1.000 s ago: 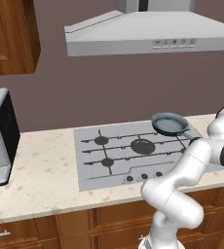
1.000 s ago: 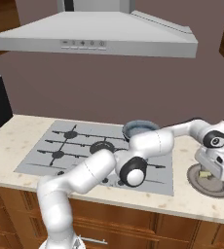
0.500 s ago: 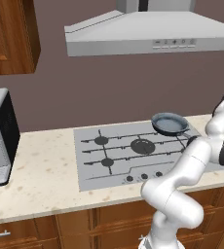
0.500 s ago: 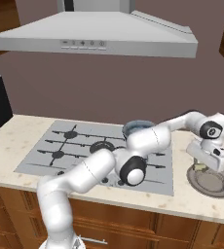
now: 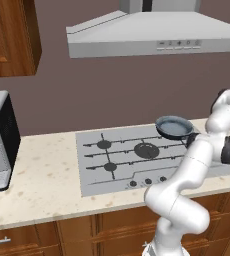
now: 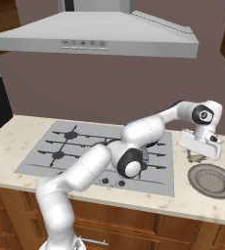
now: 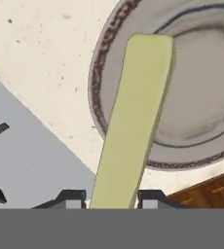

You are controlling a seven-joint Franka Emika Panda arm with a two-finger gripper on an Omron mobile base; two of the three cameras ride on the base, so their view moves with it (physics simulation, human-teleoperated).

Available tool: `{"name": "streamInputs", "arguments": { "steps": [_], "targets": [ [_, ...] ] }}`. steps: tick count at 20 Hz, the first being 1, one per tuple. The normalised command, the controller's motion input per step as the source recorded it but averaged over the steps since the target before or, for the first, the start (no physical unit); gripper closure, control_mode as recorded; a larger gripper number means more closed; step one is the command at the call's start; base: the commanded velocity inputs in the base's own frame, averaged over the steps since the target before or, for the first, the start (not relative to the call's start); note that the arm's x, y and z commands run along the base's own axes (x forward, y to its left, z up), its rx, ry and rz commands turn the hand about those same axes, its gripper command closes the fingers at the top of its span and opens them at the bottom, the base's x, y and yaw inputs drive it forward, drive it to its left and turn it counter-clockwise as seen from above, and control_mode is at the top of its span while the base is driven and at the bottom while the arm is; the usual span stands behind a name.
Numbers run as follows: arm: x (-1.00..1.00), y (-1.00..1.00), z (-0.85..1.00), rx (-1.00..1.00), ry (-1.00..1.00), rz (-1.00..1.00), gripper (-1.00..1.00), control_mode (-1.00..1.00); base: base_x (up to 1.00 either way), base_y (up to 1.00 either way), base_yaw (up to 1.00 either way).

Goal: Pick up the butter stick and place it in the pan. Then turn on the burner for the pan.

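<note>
Lifted higher off the plate (image 6: 213,181) than a second ago. Gripper (image 7: 112,198) clamped on the butter stick (image 7: 133,121), now hanging above the plate; next, probably across to the pan (image 5: 174,127) on the stove (image 5: 137,160).

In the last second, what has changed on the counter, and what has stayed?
The gripper has risen off the plate, carrying the butter stick up between its fingers. The plate, the pan on the back burner and the stovetop stayed in place.
</note>
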Motion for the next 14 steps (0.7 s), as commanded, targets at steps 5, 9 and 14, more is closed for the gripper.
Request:
{"name": "streamInputs", "arguments": {
  "steps": [5,9,14],
  "targets": [
    [-0.58,0.21,0.17,0.05,0.0,0.39,1.0,-1.0,0.0,0.0,0.0],
    [-0.63,0.11,0.09,0.13,-0.09,0.41,1.0,-1.0,0.0,0.0,0.0],
    [-0.38,0.21,0.07,0.19,-0.25,0.38,1.0,-1.0,0.0,0.0,0.0]
  ]
}}
